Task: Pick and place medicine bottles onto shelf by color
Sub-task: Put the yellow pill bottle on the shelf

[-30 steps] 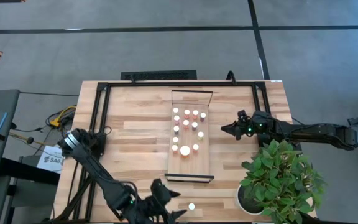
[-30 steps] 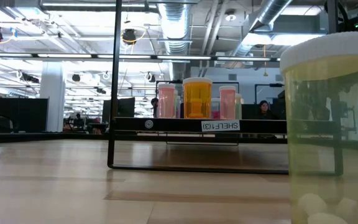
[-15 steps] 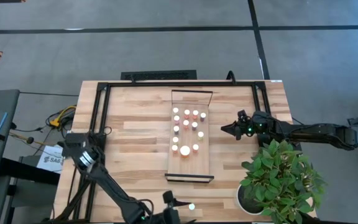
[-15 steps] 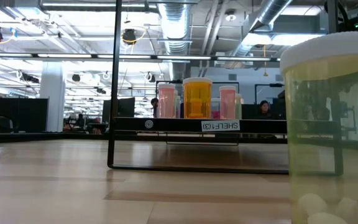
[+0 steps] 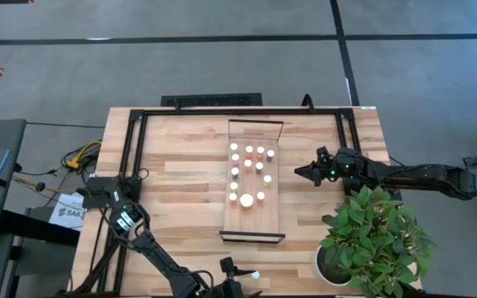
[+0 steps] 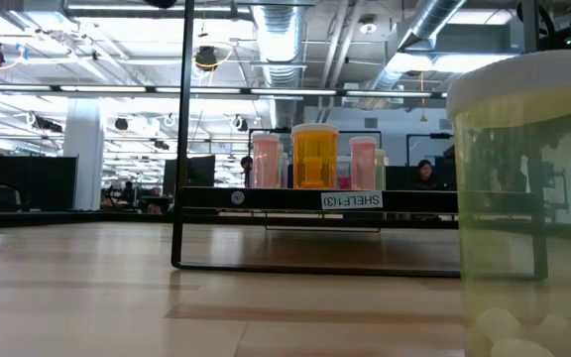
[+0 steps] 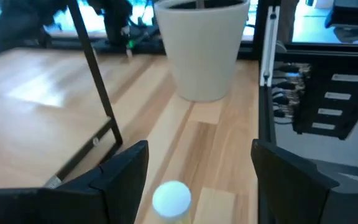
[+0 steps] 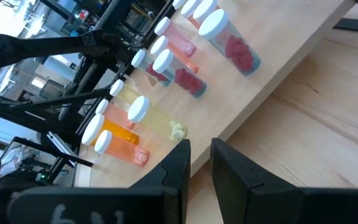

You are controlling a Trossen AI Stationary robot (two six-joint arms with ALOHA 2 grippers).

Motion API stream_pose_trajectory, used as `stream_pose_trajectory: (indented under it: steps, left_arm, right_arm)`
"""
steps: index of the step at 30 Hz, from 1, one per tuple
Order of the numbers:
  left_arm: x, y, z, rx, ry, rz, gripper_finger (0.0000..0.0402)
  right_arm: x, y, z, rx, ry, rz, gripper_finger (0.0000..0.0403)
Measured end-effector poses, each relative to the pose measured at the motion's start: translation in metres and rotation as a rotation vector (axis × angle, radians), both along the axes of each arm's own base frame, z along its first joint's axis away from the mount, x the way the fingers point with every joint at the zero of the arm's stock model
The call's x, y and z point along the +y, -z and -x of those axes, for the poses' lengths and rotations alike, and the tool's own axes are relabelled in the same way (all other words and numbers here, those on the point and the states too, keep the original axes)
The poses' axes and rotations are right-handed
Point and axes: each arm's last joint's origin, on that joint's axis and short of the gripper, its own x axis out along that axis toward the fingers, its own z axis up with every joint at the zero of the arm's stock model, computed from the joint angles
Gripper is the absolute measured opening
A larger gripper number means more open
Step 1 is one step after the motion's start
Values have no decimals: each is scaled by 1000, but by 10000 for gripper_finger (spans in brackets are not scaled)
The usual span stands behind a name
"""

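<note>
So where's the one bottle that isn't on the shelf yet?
In the high view, the loose bottle stands at the table's near edge, near the open fingers of the left gripper, left of the white plant pot and short of the shelf.

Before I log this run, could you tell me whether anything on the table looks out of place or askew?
One medicine bottle stands alone at the table's near edge, off the shelf where the other bottles stand upright. The left gripper is open near it. The right gripper waits shut beside the shelf. Nothing looks spilled or tipped.
</note>
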Motion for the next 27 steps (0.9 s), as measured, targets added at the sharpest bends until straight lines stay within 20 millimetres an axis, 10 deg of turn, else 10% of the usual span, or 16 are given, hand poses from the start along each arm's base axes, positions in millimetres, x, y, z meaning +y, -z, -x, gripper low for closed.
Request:
stream_pose_trajectory:
  steps: [27]
  left_arm:
    - [31,20,-14,188,-53,294,272]
  right_arm:
    - [0,0,0,3,0,-1,86]
